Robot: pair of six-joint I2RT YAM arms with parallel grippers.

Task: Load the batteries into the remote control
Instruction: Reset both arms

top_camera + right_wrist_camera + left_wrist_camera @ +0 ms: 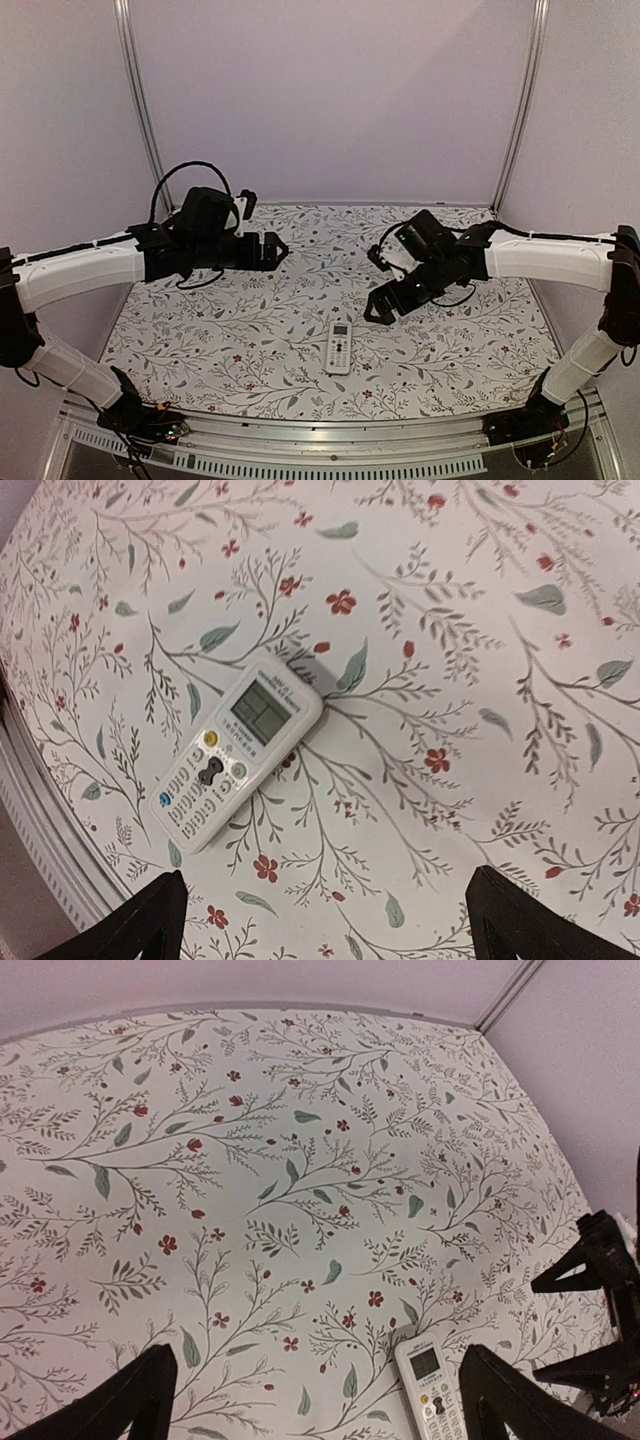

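The remote control (340, 348) lies flat on the floral table, white front up with its screen and buttons showing, near the front middle. It also shows in the left wrist view (433, 1388) and in the right wrist view (236, 752). My left gripper (280, 250) hangs above the table's back left, open and empty. My right gripper (384, 305) hangs just right of and behind the remote, open and empty. In the wrist views both pairs of black fingers (120, 1405) (540, 920) stand wide apart. No batteries are in view.
The floral cloth (250, 320) covers the table. A metal rail (330, 440) runs along the near edge. Lilac walls (330, 100) close the back and sides. The right arm's fingers (590, 1290) show at the right edge of the left wrist view.
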